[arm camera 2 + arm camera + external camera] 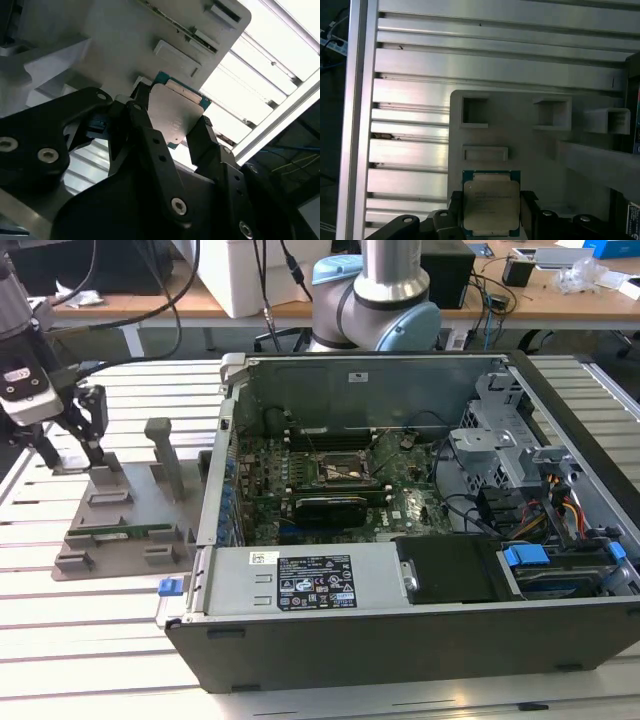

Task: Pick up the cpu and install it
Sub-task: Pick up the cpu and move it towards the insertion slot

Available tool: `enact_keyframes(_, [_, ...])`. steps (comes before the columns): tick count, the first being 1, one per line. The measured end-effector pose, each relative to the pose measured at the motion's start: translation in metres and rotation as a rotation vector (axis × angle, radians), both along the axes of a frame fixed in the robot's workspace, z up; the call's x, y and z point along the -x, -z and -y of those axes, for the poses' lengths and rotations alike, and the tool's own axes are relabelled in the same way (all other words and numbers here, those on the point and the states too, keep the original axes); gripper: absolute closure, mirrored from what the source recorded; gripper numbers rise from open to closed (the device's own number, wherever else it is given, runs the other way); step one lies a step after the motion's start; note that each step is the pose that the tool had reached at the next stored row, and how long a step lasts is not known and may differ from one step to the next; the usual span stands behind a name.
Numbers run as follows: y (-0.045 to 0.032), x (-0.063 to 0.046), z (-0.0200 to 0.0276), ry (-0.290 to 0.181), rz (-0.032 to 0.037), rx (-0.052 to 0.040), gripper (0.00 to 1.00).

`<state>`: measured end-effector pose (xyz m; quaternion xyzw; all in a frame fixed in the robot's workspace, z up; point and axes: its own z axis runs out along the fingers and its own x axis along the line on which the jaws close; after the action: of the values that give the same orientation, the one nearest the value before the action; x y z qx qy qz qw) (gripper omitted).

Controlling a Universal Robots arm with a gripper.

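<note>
Open desktop computer case [400,645] lying on its side on a slatted metal table [90,640], filling the centre and right of the exterior view, its green motherboard [268,480] exposed. At that view's upper left, the robot's black gripper [73,458] reaches down near the far corner of a gray holder tray [130,508], well apart from the case. A long green memory stick [120,533] lies nearer the front of the tray. In both wrist views the cpu [491,202], a silver square with a thin green edge, sits between the two black fingers [206,135], which are closed against its opposite sides, gripping it well above the tray's surface.
</note>
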<state>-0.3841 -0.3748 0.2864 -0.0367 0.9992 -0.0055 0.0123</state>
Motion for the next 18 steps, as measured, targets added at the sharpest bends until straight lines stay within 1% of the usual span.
enact_keyframes(1, [-0.0043, 0.0, 0.0, 0.0, -0.0001, 0.0001, 0.46])
enact_keyframes(3, [-0.0102, 0.0, 0.0, 0.0, 0.0, 0.0, 0.46])
enact_keyframes(14, [-0.0297, 0.0, 0.0, 0.0, 0.0001, 0.0, 0.46])
enact_keyframes(18, [-0.0433, 0.0, 0.0, 0.0, 0.0, 0.0001, 0.46])
